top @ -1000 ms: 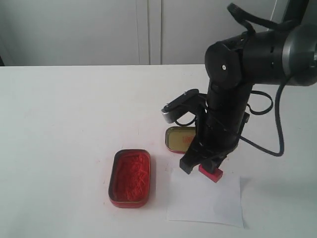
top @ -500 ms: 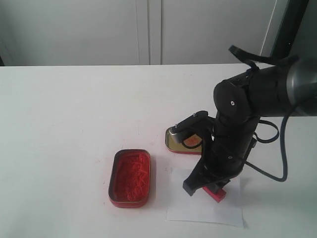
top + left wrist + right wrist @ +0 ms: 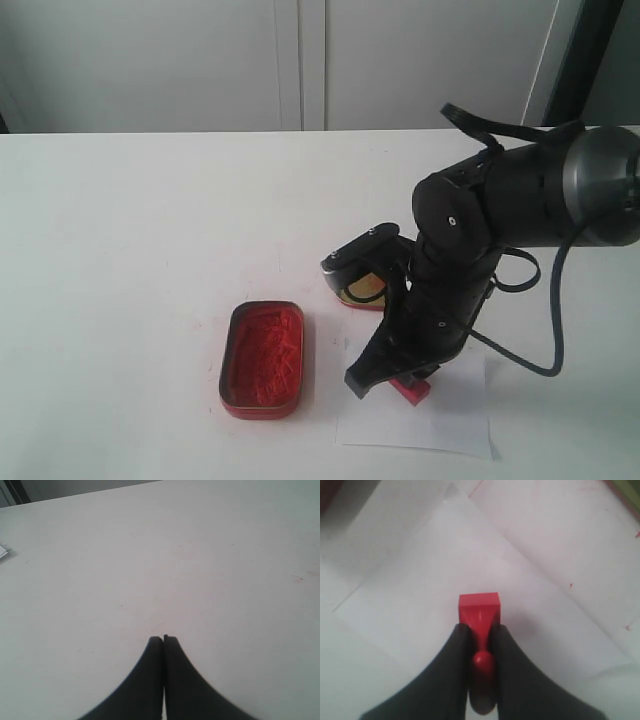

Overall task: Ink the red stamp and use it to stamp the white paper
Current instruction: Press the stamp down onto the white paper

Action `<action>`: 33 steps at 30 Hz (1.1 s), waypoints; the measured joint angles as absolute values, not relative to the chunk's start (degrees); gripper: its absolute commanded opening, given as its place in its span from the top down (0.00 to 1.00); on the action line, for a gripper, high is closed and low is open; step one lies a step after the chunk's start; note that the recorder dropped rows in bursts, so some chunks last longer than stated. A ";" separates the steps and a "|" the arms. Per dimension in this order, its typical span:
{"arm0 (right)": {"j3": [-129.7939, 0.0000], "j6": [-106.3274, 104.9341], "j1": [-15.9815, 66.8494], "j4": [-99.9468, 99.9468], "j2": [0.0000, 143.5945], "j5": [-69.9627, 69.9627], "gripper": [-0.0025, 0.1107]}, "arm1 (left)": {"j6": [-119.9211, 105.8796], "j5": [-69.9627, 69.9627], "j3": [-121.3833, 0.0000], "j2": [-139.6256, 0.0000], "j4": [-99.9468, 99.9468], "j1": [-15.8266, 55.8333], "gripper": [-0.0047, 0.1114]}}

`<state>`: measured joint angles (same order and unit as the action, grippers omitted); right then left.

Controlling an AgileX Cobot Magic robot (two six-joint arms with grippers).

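The right gripper [image 3: 395, 378] reaches down from its black arm over the white paper [image 3: 440, 425] and is clamped on the red stamp [image 3: 412, 389]. In the right wrist view its two dark fingers [image 3: 455, 650] pinch the stamp's [image 3: 479, 607] narrow neck from both sides. The rounded knob sits between them and the square block base points down toward the sheet [image 3: 420, 595]. In the exterior view the stamp stands roughly upright over the upper middle part of the paper, with its base low against it. Whether the base is pressed flat on the sheet or a hair above it cannot be told. The paper lies on the white table [image 3: 150, 220] near the front edge of the exterior view. The open oblong tin of red ink paste [image 3: 263, 358] lies just beside its left edge, close but apart. Behind the paper, the gold-lined shallow lid [image 3: 352, 293] is largely hidden by the arm and its wrist camera. A black cable [image 3: 550, 330] loops off the arm to the right. A few small red specks [image 3: 570, 585] mark the tabletop beyond the sheet. The left gripper [image 3: 163, 640] does not show in the exterior view. In its own wrist view its jaws are pressed together with nothing between them, over a bare stretch of the table [image 3: 200, 555].
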<state>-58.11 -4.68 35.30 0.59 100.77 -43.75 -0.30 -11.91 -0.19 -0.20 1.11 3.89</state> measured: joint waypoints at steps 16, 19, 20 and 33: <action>-57.67 -3.84 35.30 -1.15 104.85 -41.33 0.98 | -0.30 -11.91 -0.19 -0.20 1.11 3.89 0.96; -57.67 -3.44 35.30 -1.24 105.65 -41.43 0.98 | -0.30 -11.91 -0.19 -0.20 1.11 3.89 0.96; -57.67 -3.44 35.30 -1.27 105.76 -41.43 0.98 | -0.30 -11.91 -0.19 -0.20 1.11 3.89 0.96; -56.98 -3.10 35.30 -1.27 105.84 -40.70 0.98 | -0.30 -11.91 -0.19 -0.20 1.11 3.89 0.96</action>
